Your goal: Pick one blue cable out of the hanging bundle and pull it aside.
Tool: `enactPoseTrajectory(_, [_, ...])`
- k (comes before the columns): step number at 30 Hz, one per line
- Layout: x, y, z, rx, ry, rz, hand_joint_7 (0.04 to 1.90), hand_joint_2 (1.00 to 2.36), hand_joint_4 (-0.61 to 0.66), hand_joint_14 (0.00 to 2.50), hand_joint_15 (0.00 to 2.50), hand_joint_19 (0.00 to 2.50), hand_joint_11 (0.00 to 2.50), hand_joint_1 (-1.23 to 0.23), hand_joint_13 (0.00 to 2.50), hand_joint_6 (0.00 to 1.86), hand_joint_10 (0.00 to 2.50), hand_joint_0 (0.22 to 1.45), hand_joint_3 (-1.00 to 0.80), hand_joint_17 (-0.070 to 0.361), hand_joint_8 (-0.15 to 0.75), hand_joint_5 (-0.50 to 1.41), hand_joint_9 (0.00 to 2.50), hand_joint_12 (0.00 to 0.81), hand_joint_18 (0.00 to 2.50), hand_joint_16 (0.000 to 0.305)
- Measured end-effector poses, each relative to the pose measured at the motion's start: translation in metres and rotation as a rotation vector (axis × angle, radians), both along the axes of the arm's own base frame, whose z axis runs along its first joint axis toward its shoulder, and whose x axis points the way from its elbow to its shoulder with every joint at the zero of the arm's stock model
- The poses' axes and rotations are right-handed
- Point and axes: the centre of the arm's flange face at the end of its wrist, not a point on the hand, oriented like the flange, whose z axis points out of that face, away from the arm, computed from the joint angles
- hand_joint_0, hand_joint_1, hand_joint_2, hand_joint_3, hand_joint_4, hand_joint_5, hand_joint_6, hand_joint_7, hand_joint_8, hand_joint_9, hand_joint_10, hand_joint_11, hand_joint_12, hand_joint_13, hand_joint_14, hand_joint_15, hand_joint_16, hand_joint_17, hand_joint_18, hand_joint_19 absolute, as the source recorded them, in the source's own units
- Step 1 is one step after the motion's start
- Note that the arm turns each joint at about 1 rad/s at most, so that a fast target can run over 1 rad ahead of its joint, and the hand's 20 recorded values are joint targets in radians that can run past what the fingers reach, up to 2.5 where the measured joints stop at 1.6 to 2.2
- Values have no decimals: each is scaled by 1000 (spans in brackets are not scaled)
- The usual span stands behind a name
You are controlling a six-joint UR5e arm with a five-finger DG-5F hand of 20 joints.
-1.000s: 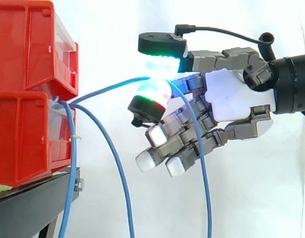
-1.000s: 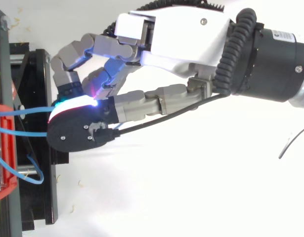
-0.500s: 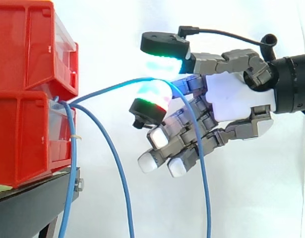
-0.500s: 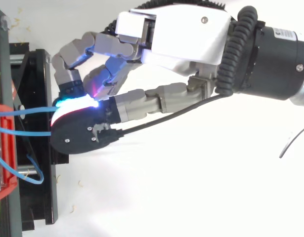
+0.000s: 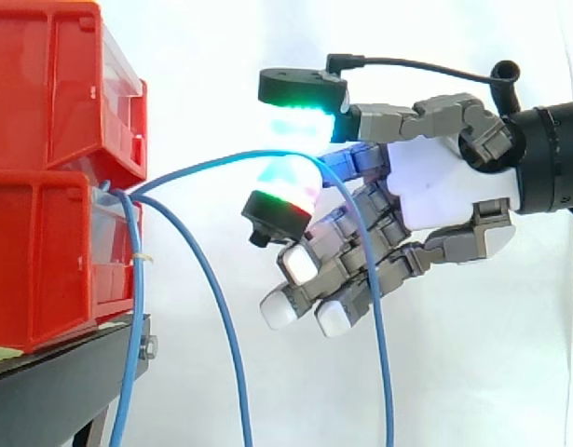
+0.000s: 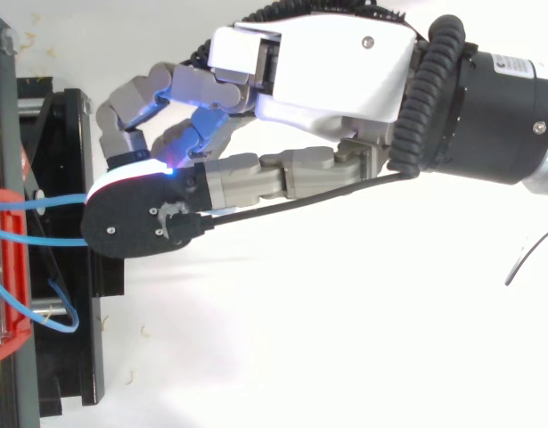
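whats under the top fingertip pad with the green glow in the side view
A blue cable runs beneath the top pad, between it and a lower pad of the hand. From above, the top pad's black back covers that stretch of cable, so the contact is hidden.

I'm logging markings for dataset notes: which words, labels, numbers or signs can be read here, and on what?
white label on the black wrist, top view: print too small to read.
red bins: no writing visible.
hand and the blue cable pinched in its fingers: no writing visible.
No other text or signs.
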Motion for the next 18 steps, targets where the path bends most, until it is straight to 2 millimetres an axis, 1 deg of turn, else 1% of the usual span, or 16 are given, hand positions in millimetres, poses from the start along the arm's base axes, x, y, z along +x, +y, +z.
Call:
enactPoseTrajectory(2, [0, 0, 0, 0, 0, 0, 1217, 1023, 113, 15, 389, 514, 660, -529, 615, 775, 20, 554, -128, 119, 304, -138, 885, 356, 625, 53])
enactPoseTrajectory(4, [0, 0, 0, -1, 0, 0, 1205, 1023, 111, 15, 383, 509, 659, -569, 604, 777, 22, 549, -93, 120, 302, -144, 869, 357, 622, 53])
enactPoseTrajectory(5, [0, 0, 0, -1, 0, 0, 1195, 1021, 129, 14, 375, 489, 654, -588, 607, 784, 22, 548, -78, 126, 316, -148, 873, 370, 643, 56])
enactPoseTrajectory(7, [0, 1, 0, -1, -1, 0, 1213, 1019, 144, 14, 369, 475, 662, -639, 603, 806, 21, 548, -78, 129, 321, -166, 867, 374, 651, 57])
enactPoseTrajectory(8, [0, 1, 0, -1, -2, 0, 1237, 1021, 151, 15, 374, 485, 670, -679, 592, 820, 22, 550, -76, 125, 309, -177, 850, 365, 633, 55])
enactPoseTrajectory(9, [0, 1, 1, -1, -2, 0, 1237, 1021, 157, 16, 367, 482, 679, -686, 591, 822, 22, 552, -80, 125, 310, -178, 849, 366, 632, 55])
enactPoseTrajectory(12, [0, 1, 0, -2, -2, 1, 1235, 1021, 160, 15, 366, 479, 680, -736, 570, 831, 24, 567, -142, 120, 296, -182, 828, 352, 607, 53])
enactPoseTrajectory(18, [0, 1, 0, -2, 0, 0, 1240, 1012, 153, 14, 343, 453, 673, -826, 562, 840, 23, 604, -351, 117, 290, -172, 822, 346, 601, 52])
